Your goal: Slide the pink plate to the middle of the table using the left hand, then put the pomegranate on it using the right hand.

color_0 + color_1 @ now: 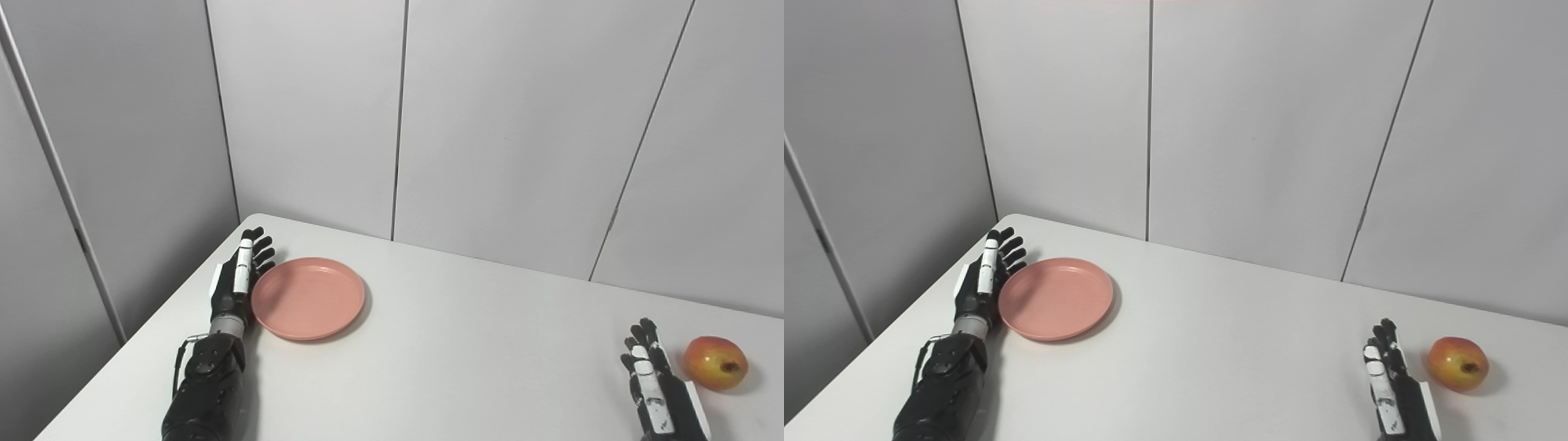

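A pink plate [307, 297] lies flat on the white table [465, 343], toward its far left corner. My left hand [240, 275] rests edge-up just left of the plate, fingers straight and apart, its palm against or very near the rim. At the right edge sits the pomegranate [715, 362], red and yellow, on the table. My right hand [655, 386] stands open a little to the left of the fruit, fingers pointing away from me, not touching it.
Grey wall panels [502, 122] close off the table at the back and left. The table's left edge [153, 318] runs just beside my left forearm. A wide bare stretch of tabletop lies between plate and fruit.
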Controlling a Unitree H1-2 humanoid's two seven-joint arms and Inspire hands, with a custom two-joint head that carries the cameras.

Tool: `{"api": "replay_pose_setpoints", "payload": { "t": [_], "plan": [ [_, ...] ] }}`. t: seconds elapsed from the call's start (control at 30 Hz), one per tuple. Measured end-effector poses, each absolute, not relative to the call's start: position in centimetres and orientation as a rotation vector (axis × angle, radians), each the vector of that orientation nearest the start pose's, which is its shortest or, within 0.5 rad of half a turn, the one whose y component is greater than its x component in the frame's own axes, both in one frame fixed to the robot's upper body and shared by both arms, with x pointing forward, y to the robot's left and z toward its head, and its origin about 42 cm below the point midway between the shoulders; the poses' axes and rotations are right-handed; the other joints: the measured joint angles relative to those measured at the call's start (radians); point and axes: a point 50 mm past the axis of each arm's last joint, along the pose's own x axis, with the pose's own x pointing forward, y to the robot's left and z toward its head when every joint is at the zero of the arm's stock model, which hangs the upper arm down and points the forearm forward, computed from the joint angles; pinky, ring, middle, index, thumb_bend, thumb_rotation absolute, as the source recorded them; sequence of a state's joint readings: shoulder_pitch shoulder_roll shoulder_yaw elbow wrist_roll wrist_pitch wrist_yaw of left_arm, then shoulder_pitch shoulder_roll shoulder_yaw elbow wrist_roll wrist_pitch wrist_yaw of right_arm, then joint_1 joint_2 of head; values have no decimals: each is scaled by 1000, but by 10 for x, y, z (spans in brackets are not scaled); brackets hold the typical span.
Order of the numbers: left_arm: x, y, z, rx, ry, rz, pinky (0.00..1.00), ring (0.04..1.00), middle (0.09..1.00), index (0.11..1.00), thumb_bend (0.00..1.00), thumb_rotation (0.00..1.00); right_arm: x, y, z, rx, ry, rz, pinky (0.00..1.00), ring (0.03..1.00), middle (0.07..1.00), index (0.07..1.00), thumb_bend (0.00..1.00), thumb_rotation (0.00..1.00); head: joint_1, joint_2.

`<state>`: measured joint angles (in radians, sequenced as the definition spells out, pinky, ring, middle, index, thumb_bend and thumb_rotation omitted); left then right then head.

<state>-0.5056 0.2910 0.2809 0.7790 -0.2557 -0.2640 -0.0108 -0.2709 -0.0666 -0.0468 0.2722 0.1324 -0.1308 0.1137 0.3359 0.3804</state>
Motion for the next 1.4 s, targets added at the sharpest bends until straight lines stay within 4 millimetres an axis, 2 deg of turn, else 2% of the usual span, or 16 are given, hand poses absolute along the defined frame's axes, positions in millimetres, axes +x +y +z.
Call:
{"api": "replay_pose_setpoints", "payload": {
  "t": [0.27, 0.5, 0.7, 0.9, 1.07, 1.4],
  "plan": [
    [425, 352, 113, -136, -57, 261, 805, 844, 844, 831, 566, 1000, 370, -221, 117, 64, -130, 115, 1000, 1000, 1000, 1000, 443, 798, -8, 2],
    [425, 335, 115, -151, -38, 216, 822, 852, 857, 847, 582, 1000, 370, -221, 117, 65, -129, 111, 1000, 1000, 1000, 1000, 461, 794, -14, 6],
    [426, 310, 116, -185, -25, 181, 860, 879, 877, 868, 593, 1000, 370, -220, 117, 60, -129, 116, 1000, 1000, 1000, 1000, 457, 804, -23, 9],
    [425, 293, 116, -201, -19, 154, 871, 889, 886, 872, 597, 1000, 370, -219, 117, 45, -128, 120, 1000, 1000, 1000, 1000, 465, 828, -40, 18],
    [420, 280, 116, -201, -18, 151, 863, 886, 883, 870, 569, 1000, 370, -219, 116, 44, -127, 120, 1000, 1000, 1000, 1000, 484, 810, -55, 26],
    [414, 247, 117, -190, 5, 79, 896, 906, 902, 896, 557, 1000, 374, -217, 116, 47, -120, 119, 1000, 994, 1000, 1000, 516, 818, -115, 61]
  ]
}}
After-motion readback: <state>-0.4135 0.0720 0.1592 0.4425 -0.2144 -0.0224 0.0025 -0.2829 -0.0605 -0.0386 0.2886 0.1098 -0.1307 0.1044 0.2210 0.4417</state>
